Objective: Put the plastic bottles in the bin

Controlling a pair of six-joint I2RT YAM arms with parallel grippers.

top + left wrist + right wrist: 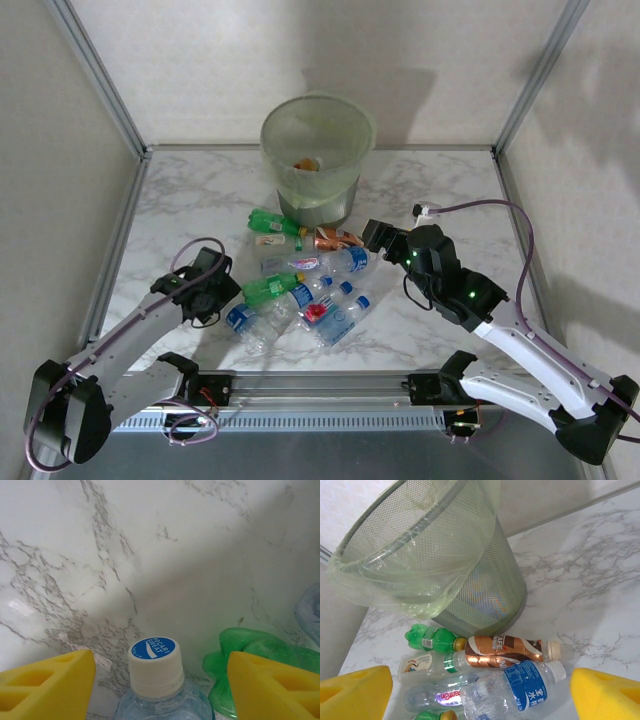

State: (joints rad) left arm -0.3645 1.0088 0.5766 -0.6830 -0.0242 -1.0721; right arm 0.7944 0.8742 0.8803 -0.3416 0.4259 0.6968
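Several plastic bottles (310, 285) lie in a heap mid-table in front of the bin (318, 155), a mesh basket lined with a pale-green bag (435, 560). My left gripper (161, 670) is open at the heap's left edge (225, 298). Its yellow fingers (45, 685) stand either side of a clear bottle with a white, blue-topped cap (155, 667), with gaps on both sides. My right gripper (481, 680) is open at the heap's right (367, 243), over a clear blue-labelled bottle (520, 690). A brown coffee bottle (505, 650) and a green bottle (430, 637) lie against the bin's foot.
A crushed green bottle (250, 650) lies just right of the capped one, by my left gripper's right finger. Something orange (305, 165) sits inside the bin. Walls and metal posts (110, 90) close in the marble table (190, 200). A purple cable (480, 205) loops at the right.
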